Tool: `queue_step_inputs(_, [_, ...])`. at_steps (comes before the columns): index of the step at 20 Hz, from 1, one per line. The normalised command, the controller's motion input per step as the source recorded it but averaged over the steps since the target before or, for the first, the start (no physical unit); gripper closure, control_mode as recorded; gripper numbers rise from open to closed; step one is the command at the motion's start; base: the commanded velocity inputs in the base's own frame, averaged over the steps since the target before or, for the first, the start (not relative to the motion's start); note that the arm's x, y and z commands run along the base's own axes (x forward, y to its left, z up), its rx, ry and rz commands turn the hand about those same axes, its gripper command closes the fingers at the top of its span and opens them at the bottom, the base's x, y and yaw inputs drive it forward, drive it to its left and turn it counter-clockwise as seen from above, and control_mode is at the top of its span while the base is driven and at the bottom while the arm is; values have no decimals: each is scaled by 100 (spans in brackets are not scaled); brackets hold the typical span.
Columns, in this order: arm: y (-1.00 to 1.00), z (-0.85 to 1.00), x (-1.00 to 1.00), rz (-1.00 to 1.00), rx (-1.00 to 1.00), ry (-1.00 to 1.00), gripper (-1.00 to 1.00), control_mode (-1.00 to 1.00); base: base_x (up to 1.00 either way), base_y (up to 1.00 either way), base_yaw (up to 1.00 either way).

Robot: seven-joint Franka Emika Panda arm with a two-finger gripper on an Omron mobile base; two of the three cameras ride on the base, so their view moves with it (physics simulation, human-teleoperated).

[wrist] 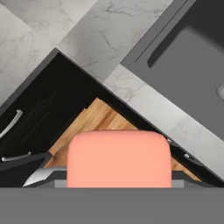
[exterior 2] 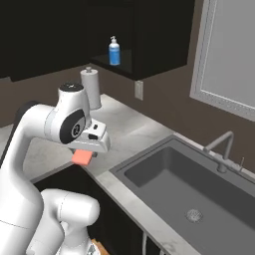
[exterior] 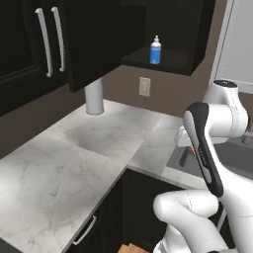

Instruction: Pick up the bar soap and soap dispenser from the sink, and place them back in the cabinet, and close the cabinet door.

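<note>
My gripper (exterior 2: pixel 85 149) is shut on the bar soap (exterior 2: pixel 82 158), a flat orange-red block hanging over the counter's front edge, left of the sink (exterior 2: pixel 149 196). In the hand view the bar soap (wrist: pixel 118 159) covers the fingertips, with the cabinet fronts and wood floor below it. A red sliver of the bar soap (exterior: pixel 193 151) shows behind my forearm. The soap dispenser (exterior: pixel 155 50), blue with a white pump, stands upright on the shelf of the open cabinet (exterior: pixel 170 62). The cabinet door (exterior: pixel 101 39) stands swung open to its left. The same soap dispenser (exterior 2: pixel 114 51) appears on the shelf at upper left.
A white paper towel roll (exterior: pixel 94 96) stands on the marble counter (exterior: pixel 74 153) under the cabinet, beside a wall outlet (exterior: pixel 144 86). The sink holds a round drain (exterior 2: pixel 194 215) and a slim faucet (exterior 2: pixel 221 144) at its back. A window (exterior 2: pixel 229 55) is above it.
</note>
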Motion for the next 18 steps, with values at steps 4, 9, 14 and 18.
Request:
queue_step_inputs(4, [0, 0, 0, 0, 0, 0, 100, 100, 36, 11, 14])
queue_step_inputs(9, [0, 0, 0, 0, 0, 0, 100, 100, 32, 21, 15])
queue_step_inputs(14, [0, 0, 0, 0, 0, 0, 100, 100, 31, 16, 15])
queue_step_inputs(18, [0, 0, 0, 0, 0, 0, 100, 100, 33, 2, 10])
